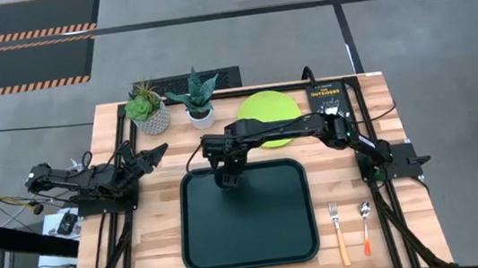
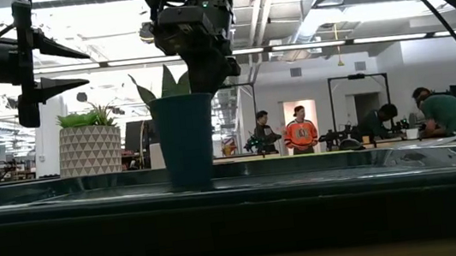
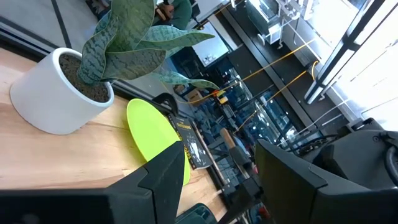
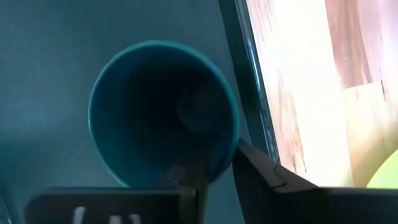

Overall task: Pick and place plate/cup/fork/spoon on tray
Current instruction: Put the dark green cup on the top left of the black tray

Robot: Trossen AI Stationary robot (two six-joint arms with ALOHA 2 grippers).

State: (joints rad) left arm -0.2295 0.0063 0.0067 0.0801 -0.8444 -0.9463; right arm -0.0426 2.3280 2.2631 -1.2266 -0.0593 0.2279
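Note:
The dark teal cup (image 2: 185, 141) stands upright on the far left part of the dark tray (image 1: 249, 241), and my right gripper (image 2: 206, 83) is opening around its rim from above. The lime-green plate (image 1: 263, 106) lies flat on the table beyond the tray, partly hidden by the right arm. The yellow-handled fork (image 1: 338, 231) and the red-orange-handled spoon (image 1: 366, 225) lie side by side on the table right of the tray. My left gripper (image 1: 153, 153) is open and empty, left of the tray. My right gripper has the cup's rim (image 4: 221, 163) between its two fingers, one finger inside the cup (image 4: 186, 180) and one outside (image 4: 261, 177). The fingers point down from above. The cup is upright, and its base looks set on the tray's floor (image 2: 190, 187).
Two potted plants (image 1: 148, 110) (image 1: 199, 98) stand at the far edge, left of the plate. A black book (image 1: 330, 97) lies right of the plate. People stand in the room beyond the table (image 2: 299, 133).

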